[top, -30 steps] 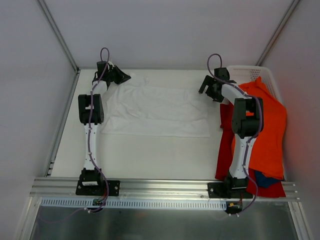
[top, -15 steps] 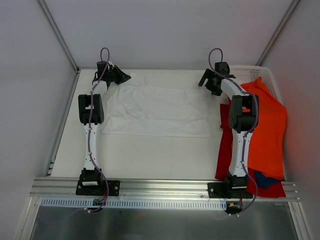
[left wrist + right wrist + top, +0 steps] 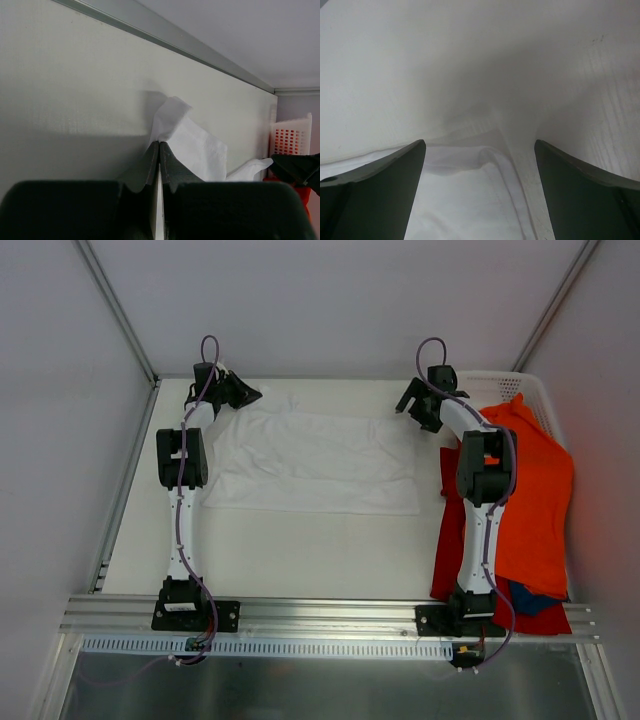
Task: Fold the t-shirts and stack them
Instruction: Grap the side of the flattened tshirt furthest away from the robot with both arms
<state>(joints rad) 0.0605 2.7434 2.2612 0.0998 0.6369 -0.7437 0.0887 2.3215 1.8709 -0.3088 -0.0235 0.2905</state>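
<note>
White t-shirt: spread on counter, centre. Thin, limp, light; take by far corners. Left tool clenched on far left corner. Right tool released, wide above far right corner. Orange t-shirt, red t-shirt: heaped right.

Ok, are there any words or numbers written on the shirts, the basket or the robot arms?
None can be read in any view.
The white t-shirt, orange t-shirt, red t-shirt and white mesh basket look plain.
No label can be read on the left arm or the right arm.
</note>
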